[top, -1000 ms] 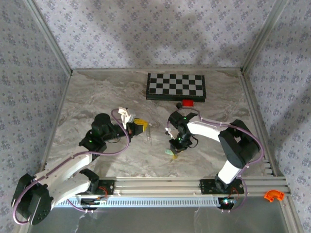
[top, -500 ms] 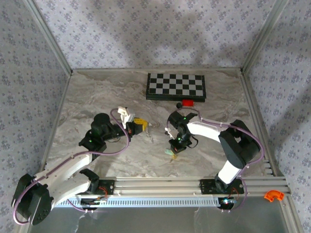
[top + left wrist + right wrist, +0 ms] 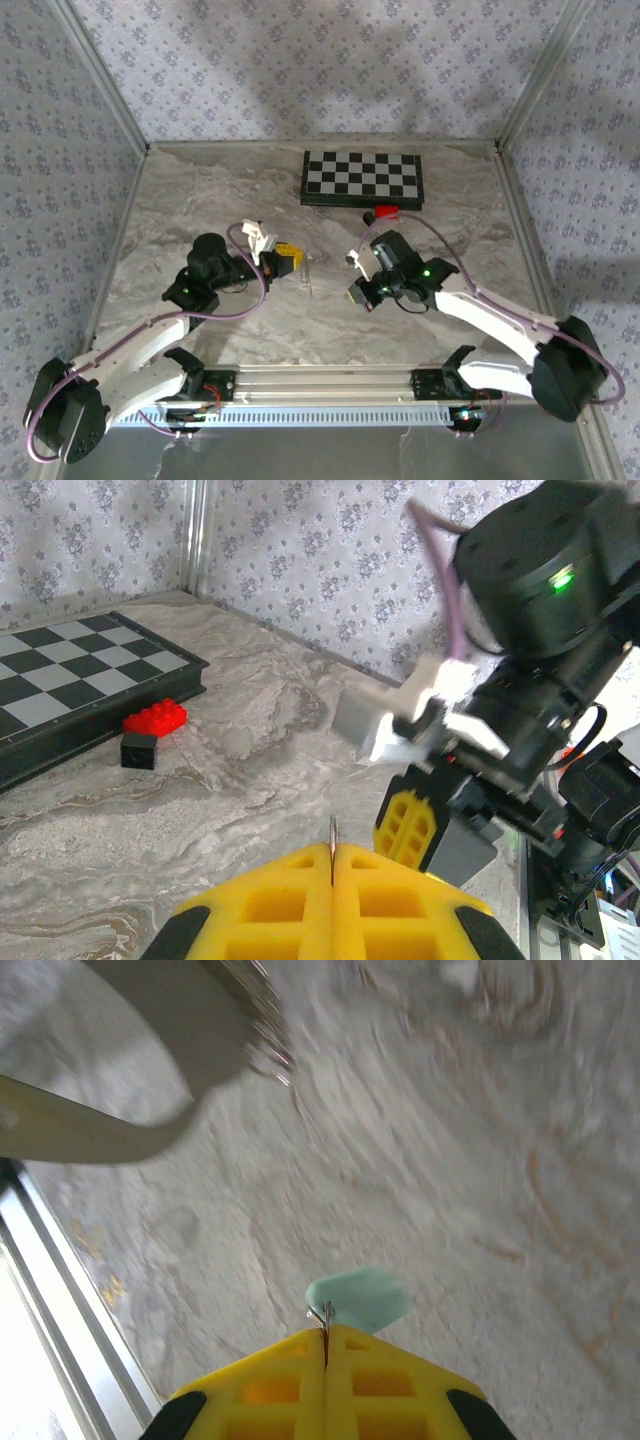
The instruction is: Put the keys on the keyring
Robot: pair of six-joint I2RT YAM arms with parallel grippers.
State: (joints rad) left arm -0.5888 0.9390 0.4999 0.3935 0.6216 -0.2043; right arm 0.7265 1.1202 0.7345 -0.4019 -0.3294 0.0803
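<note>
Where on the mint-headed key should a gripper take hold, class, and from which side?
Grip the key by its thin metal part, pads against its flat sides. The right gripper is shut on it that way: the broad mint head juts free past the yellow fingertips, probably leaving it clear for threading.

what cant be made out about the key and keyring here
- key: right wrist view, blade mostly hidden between the shut right gripper pads.
- keyring: left wrist view, a sliver pokes above the left gripper; the rest hidden behind the pads.
- table: right wrist view, motion-blurred.
</note>
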